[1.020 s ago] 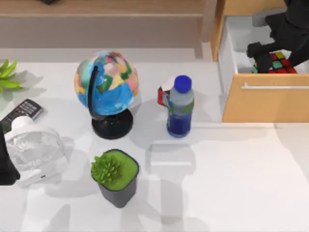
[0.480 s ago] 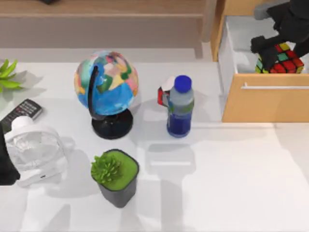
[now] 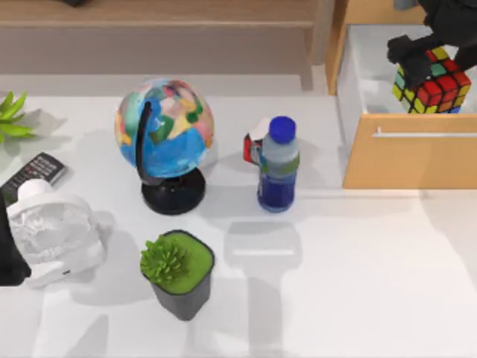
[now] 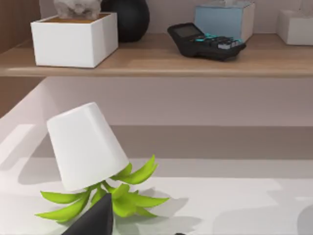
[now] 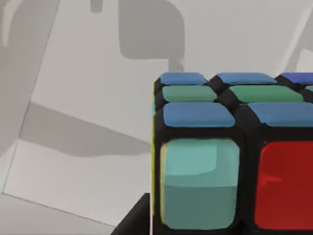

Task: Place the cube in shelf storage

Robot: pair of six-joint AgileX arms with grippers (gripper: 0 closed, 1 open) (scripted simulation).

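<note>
The Rubik's cube (image 3: 432, 86) is up in my right hand (image 3: 421, 63), clamped between the fingers and hanging above the open light-wood drawer (image 3: 406, 160) at the table's far right corner. In the right wrist view the cube (image 5: 230, 156) sits close under the camera, blue and green squares on one face, pale teal and red on the next, with the pale drawer floor (image 5: 88, 98) well below it. So I judge the lift out of the drawer is the step in hand, and the carry to the shelf is not yet begun.

The shelf storage (image 3: 156, 11) runs along the table's far edge, its long light-wood board to the left of the wooden upright (image 3: 322, 33) that stands just beside the drawer. My next move calls for enough height to clear the drawer's wall and that upright, then a sweep leftward along the far edge to a bare stretch of board. The left wrist view shows a white box (image 4: 73, 39), a black calculator (image 4: 208, 41) and a pale blue box (image 4: 225, 19) already on a shelf board, so I'd pick the gap with care.

The globe (image 3: 164, 130) and water bottle (image 3: 278, 164) stand mid-table, below the path. My left arm is parked at the table's left edge beside the small white fan (image 3: 52, 231); I cannot tell how its hand stands
</note>
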